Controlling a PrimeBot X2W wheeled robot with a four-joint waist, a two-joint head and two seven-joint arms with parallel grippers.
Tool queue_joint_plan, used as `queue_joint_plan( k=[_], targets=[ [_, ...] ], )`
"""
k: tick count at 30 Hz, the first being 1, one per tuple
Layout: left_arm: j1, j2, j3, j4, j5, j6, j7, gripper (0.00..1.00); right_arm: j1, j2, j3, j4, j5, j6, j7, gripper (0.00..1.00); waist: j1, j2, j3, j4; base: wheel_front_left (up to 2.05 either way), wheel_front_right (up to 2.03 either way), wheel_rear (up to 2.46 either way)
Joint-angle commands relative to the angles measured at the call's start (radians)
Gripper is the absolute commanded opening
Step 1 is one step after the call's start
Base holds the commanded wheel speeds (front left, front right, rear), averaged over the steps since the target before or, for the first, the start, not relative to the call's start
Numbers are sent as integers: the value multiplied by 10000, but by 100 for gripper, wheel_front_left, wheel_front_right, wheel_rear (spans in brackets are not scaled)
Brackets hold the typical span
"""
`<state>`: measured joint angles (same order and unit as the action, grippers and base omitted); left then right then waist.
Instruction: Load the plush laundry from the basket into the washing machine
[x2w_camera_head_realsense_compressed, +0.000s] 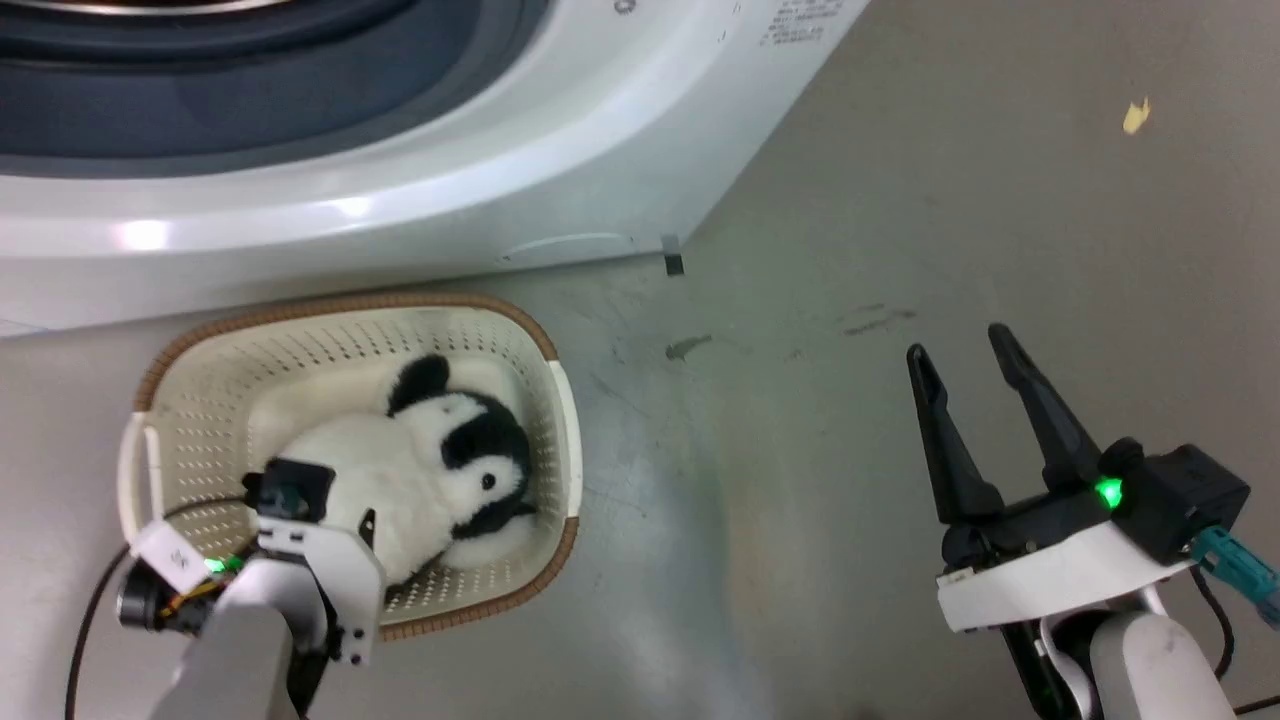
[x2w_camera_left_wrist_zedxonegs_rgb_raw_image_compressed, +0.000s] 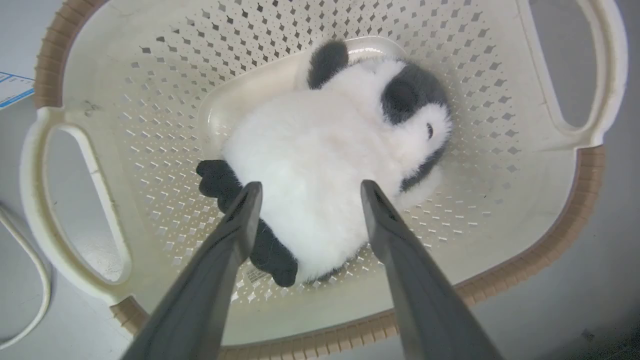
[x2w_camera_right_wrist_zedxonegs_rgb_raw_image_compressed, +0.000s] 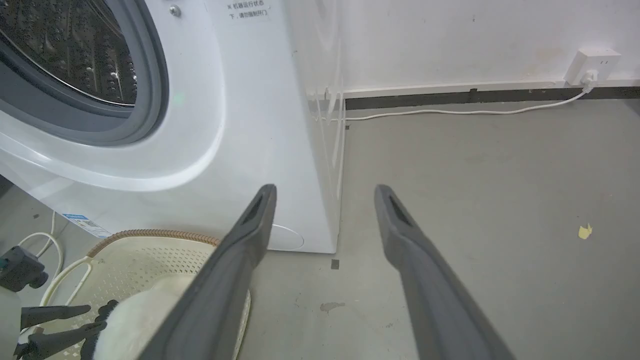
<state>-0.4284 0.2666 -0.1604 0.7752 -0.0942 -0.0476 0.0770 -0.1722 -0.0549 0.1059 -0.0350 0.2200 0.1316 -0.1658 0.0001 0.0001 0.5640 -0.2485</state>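
- Fluffy panda (x2w_camera_head_realsense_compressed: 400, 465) lies in the perforated oval basket (x2w_camera_head_realsense_compressed: 340, 303), just before the washer (x2w_camera_head_realsense_compressed: 420, 190).
- Left gripper (x2w_camera_left_wrist_zedxonegs_rgb_raw_image_compressed: 310, 190) spread wide astride its body, gripping nothing.
- Right gripper (x2w_camera_head_realsense_compressed: 960, 345) agape, empty, over bare floor (x2w_camera_head_realsense_compressed: 800, 450).

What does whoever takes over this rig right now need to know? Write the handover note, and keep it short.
Left gripper: open, fingers either side of the panda, not yet closed.
Right gripper: open, empty, over the floor to the right of the basket.
Things: the panda lies in the basket, which sits on the floor just in front of the washer. The drum looks open.
Done: Left gripper lined up for the pick. Nothing loaded.
Left: close on the panda, lift it out, put it in the drum.
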Motion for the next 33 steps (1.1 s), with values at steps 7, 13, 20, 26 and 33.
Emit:
queue_joint_plan(
  k=[7, 13, 20, 26, 33],
  targets=[
    [-1086, 458, -447, 871, -12, -295, 664, 100, -457, 34, 171, -138, 333, -7, -233, 100, -1, -1, 871, -379, 0, 0, 0],
    [-1744, 817, -726, 1404, -102, -430, 934, 100, -701, 36, 238, -162, 583, -7, -359, 100, -1, -1, 1497, -619, 0, 0, 0],
    [-2376, 1061, -1059, 2032, -210, -530, 1184, 100, -957, 39, 377, -188, 847, -8, -505, 100, -1, -1, 2160, -872, 0, 0, 0],
    [-2788, 1227, -1296, 2584, -324, -548, 1243, 47, -1181, 41, 439, -197, 1050, -8, -630, 100, -1, -1, 2669, -1039, 0, 0, 0],
    [-3009, 1131, -1478, 3453, -841, -673, 783, 0, -1382, 45, 362, 3, 1115, -9, -818, 100, -1, -1, 2760, -1058, 0, 0, 0]
  ],
)
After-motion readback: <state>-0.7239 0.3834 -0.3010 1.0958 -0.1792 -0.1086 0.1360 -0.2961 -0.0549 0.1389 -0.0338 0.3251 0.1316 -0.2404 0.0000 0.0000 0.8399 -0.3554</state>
